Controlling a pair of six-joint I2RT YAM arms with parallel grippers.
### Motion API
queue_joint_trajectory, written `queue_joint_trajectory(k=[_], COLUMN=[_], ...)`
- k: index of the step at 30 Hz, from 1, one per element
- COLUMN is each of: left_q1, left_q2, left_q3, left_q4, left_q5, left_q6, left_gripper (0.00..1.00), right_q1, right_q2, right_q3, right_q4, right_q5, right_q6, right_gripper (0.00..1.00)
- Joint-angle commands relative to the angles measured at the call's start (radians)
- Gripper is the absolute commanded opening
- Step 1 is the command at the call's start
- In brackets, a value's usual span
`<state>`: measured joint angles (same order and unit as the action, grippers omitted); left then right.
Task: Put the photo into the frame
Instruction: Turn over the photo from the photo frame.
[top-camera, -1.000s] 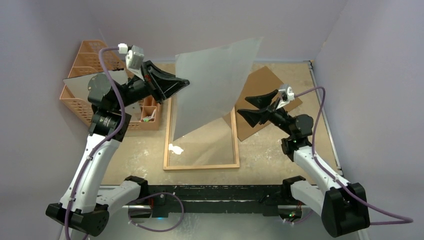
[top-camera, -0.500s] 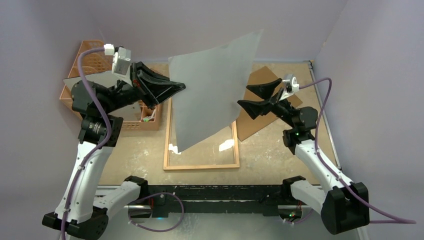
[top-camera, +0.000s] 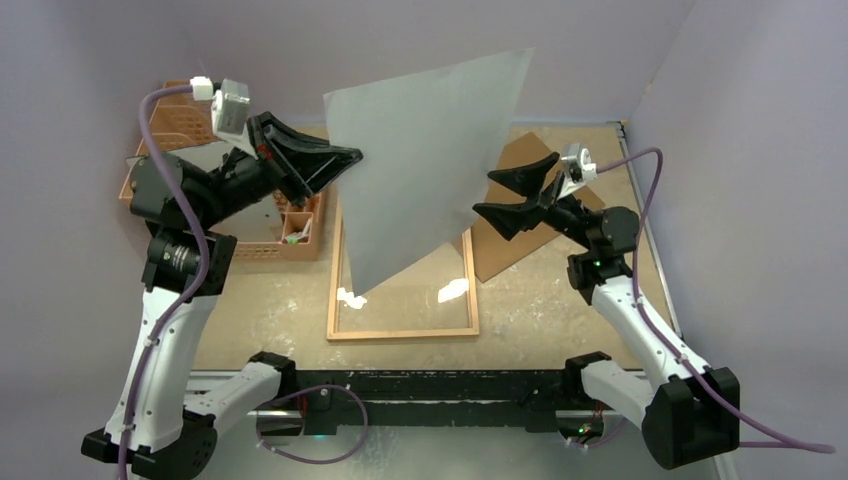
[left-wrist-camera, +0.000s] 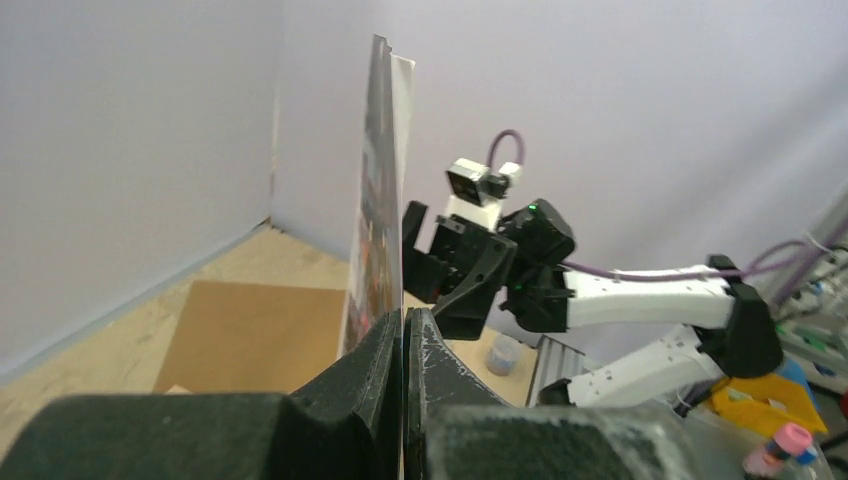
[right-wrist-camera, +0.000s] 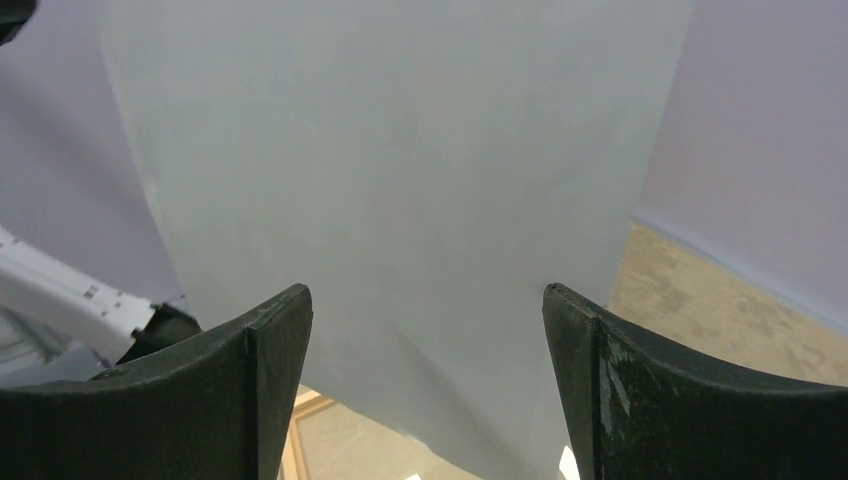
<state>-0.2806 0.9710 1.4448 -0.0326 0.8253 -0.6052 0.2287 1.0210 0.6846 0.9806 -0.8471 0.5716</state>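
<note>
My left gripper (top-camera: 345, 160) is shut on the left edge of the photo (top-camera: 430, 170) and holds it upright and tilted in the air above the frame (top-camera: 400, 332). The photo's plain white back faces the top camera. In the left wrist view the photo (left-wrist-camera: 378, 200) stands edge-on between my closed fingers (left-wrist-camera: 404, 325), its printed side to the left. My right gripper (top-camera: 483, 192) is open beside the photo's lower right edge, not touching it. In the right wrist view the white back (right-wrist-camera: 400, 180) fills the space beyond the open gripper (right-wrist-camera: 425, 300). The light-wood frame lies flat on the table.
A brown hardboard panel (top-camera: 522, 152) lies at the back right, partly under my right arm. An orange mesh organizer (top-camera: 160, 215) stands at the back left with a pale grey sheet (top-camera: 200, 153) on it. Walls close in the back and both sides.
My left gripper has drawn back to the left and up, taking the photo with it and turning its back more toward the top camera. My right gripper has risen a little and stayed open.
</note>
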Motion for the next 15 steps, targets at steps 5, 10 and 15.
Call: queue_joint_trajectory(k=[5,10,15], left_q1=[0.008,0.008,0.008], left_q2=[0.19,0.322,0.46], left_q3=[0.113,0.049,-0.027], left_q4=[-0.511,-0.593,-0.588], left_q5=[-0.379,-0.54,-0.668], left_q6=[0.172,0.208,0.19], left_gripper=[0.0,0.0,0.0], right_q1=[-0.002,-0.001,-0.002], right_q2=[0.007,-0.025,-0.06], right_q3=[0.046,-0.008,-0.03], right_q4=[-0.25,-0.313,-0.393], right_q5=[0.291,0.359,0.413], right_q6=[-0.026,-0.014,-0.023], right_gripper=[0.87,0.86,0.86])
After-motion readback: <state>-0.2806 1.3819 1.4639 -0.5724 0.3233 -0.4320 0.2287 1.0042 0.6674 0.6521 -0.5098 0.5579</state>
